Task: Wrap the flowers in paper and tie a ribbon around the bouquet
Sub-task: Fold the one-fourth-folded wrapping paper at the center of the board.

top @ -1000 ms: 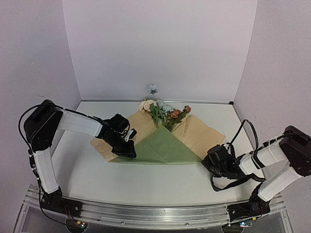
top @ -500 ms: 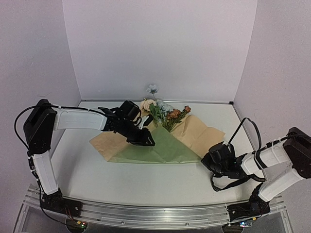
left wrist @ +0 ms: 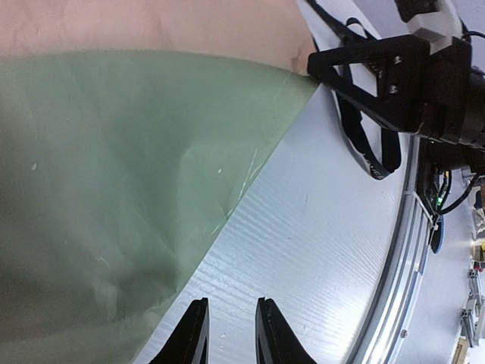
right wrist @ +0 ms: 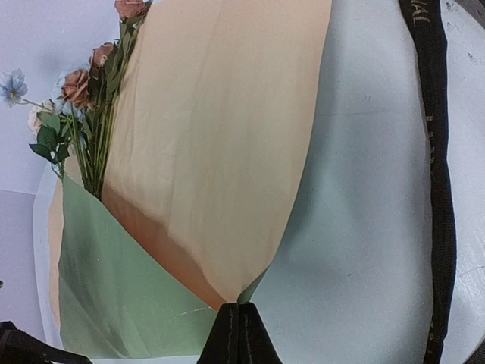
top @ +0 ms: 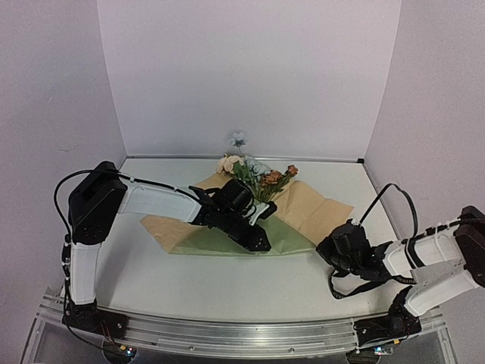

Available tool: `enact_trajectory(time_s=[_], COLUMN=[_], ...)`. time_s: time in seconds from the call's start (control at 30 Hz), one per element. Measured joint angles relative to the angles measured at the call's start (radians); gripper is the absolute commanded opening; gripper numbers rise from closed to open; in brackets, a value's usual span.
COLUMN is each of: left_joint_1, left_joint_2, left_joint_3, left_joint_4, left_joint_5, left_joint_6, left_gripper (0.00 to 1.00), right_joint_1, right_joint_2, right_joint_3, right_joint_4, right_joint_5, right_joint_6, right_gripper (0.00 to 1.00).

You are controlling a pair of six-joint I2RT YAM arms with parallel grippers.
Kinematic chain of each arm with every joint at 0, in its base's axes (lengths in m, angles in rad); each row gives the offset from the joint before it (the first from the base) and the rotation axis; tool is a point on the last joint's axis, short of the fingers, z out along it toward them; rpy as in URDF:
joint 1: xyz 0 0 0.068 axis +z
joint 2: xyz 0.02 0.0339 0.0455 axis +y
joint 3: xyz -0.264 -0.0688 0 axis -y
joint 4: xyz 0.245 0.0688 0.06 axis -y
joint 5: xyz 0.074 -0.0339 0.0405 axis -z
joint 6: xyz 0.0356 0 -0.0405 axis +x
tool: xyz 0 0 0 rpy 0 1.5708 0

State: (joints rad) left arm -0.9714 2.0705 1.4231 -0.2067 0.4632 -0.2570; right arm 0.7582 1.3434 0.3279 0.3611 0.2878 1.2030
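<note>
The paper lies on the table with its tan side (top: 311,206) up and an olive-green flap (top: 292,241) folded over the front. The flowers (top: 254,174) rest on it, blooms toward the back wall, stems under the green flap. My left gripper (top: 260,243) reaches across the flap's middle. In the left wrist view it (left wrist: 231,302) is open and empty, tips over bare table just past the green paper (left wrist: 114,167) edge. My right gripper (right wrist: 239,307) is shut on the paper's (right wrist: 220,136) right corner. The ribbon (right wrist: 436,152) lies beside it on the table.
White walls close in the table at the back and both sides. A metal rail (top: 242,334) runs along the near edge. A single pale blue bloom (top: 238,139) stands up against the back wall. The right arm's black cable (top: 386,199) loops above its wrist.
My left arm has swept right across the paper, from its left edge to the middle of the green flap. The right gripper has kept its hold on the corner.
</note>
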Motion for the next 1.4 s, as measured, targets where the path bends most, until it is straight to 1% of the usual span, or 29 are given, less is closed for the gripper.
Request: enact_trajectory(time_s=[0.23, 0.37, 0.5, 0.73, 1.1, 1.27, 1.4], left_joint_1=[0.004, 0.005, 0.005, 0.005, -0.009, -0.024, -0.035], left_joint_2=[0.019, 0.052, 0.082, 0.167, 0.277, 0.28, 0.28], left_joint_3=[0.034, 0.066, 0.085, 0.142, 0.241, 0.243, 0.244], left_joint_4=[0.041, 0.05, 0.038, -0.005, -0.035, -0.021, 0.005], left_joint_5=[0.06, 0.108, 0.151, 0.191, 0.189, 0.176, 0.133], left_joint_6=[0.132, 0.218, 0.299, 0.392, 0.381, 0.341, 0.292], left_gripper=[0.25, 0.22, 0.18, 0.16, 0.16, 0.16, 0.18], right_joint_1=[0.0, 0.0, 0.0, 0.0, 0.0, 0.0, 0.0], right_joint_2=[-0.017, -0.017, -0.019, -0.068, -0.156, -0.23, -0.314], right_joint_3=[-0.001, -0.001, -0.001, -0.002, -0.002, 0.017, 0.043], right_joint_4=[-0.016, -0.019, -0.023, -0.041, -0.11, -0.189, -0.272], right_joint_5=[-0.058, -0.083, -0.11, -0.133, -0.191, -0.211, -0.22], right_joint_6=[-0.036, -0.054, -0.076, -0.114, -0.195, -0.244, -0.296], right_gripper=[0.0, 0.0, 0.0, 0.0, 0.0, 0.0, 0.0])
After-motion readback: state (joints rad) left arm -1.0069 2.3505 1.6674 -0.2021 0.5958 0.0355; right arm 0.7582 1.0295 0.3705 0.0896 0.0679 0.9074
